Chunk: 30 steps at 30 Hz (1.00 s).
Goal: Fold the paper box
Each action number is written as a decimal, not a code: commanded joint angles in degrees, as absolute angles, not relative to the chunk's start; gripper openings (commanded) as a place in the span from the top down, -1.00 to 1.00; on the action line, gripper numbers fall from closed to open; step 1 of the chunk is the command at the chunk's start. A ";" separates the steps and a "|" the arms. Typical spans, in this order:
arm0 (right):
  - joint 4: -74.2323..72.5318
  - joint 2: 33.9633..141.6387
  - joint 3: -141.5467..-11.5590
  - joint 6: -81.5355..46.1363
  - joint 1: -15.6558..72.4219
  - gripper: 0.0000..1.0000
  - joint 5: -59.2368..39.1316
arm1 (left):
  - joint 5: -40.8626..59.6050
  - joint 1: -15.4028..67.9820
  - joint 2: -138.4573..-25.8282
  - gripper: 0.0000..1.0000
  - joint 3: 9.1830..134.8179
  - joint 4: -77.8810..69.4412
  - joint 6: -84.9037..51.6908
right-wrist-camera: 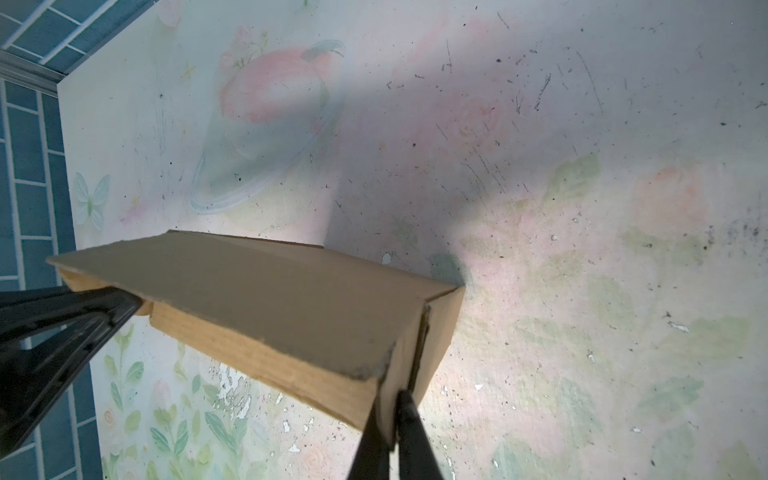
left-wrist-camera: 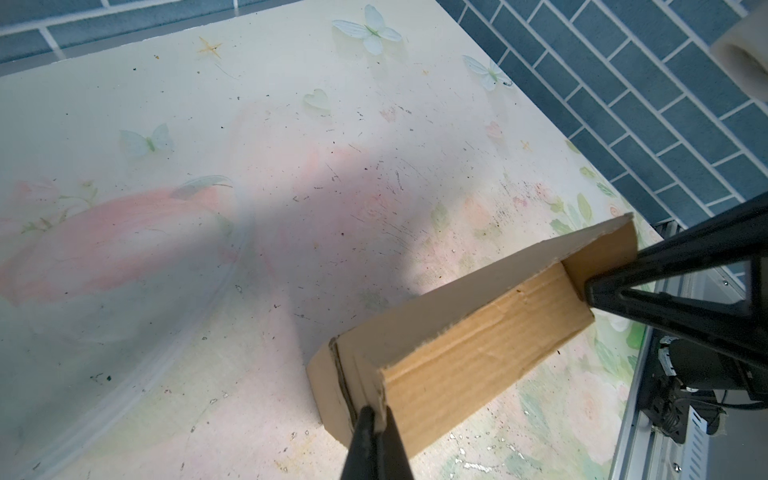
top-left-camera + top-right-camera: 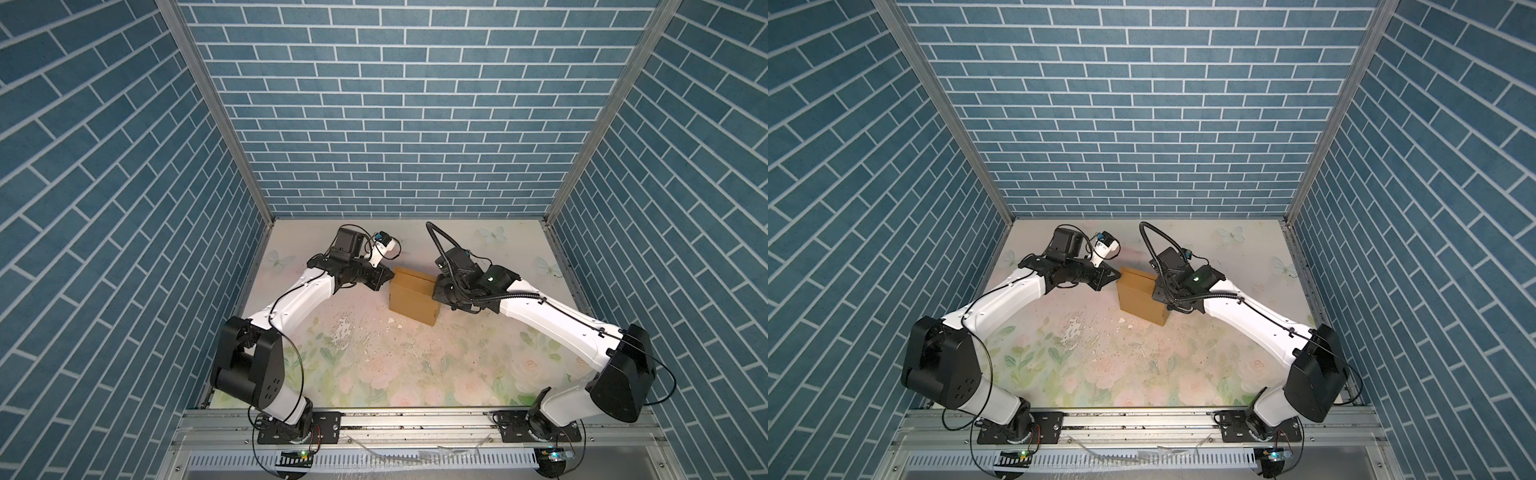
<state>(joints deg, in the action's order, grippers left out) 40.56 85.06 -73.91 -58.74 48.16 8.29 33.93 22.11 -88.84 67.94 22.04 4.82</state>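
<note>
The paper box [image 3: 413, 297] lies lengthwise across the bench [image 3: 374, 365] — left jaws and right jaws each clamp an opposite end.

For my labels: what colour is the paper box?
The paper box is plain brown, unprinted; clearest in the left wrist view.

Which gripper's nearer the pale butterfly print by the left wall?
Left. Left gripper pinches the brown cardboard box end facing the butterfly print; right gripper pinches its opposite end.
</note>
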 commanded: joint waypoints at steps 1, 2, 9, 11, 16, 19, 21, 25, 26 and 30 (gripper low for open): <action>42.61 82.98 -73.98 -60.69 48.51 0.75 8.74 | 33.13 22.81 -91.05 0.97 66.04 27.20 5.35; 42.54 82.69 -74.00 -60.73 48.60 0.71 8.79 | 33.13 22.82 -91.12 0.97 66.05 27.20 5.37; 42.61 80.55 -73.31 -60.02 48.87 0.50 9.99 | 32.96 22.79 -91.02 0.97 66.01 27.34 5.65; 42.76 79.86 -73.21 -59.67 48.90 0.46 10.26 | 32.98 22.78 -91.05 0.97 66.01 27.33 5.56; 44.38 77.40 -74.10 -56.44 48.86 0.36 11.70 | 33.05 22.78 -90.85 0.97 65.91 27.32 5.67; 44.74 76.94 -77.17 -48.19 48.32 0.35 12.83 | 33.05 22.76 -90.57 0.97 65.75 27.24 5.66; 42.60 78.41 -80.28 -38.31 47.82 0.34 12.07 | 33.21 22.76 -90.37 0.97 65.49 27.16 5.59; 39.06 83.71 -85.78 -21.86 45.75 0.37 4.35 | 33.31 22.78 -90.18 0.97 65.04 26.99 5.62; 37.84 84.91 -86.45 -18.33 45.24 0.37 1.72 | 33.31 22.82 -90.22 0.97 65.08 26.92 5.62; 32.85 86.83 -84.77 -2.64 44.25 0.33 -8.92 | 33.27 23.05 -90.09 0.97 65.31 27.11 5.77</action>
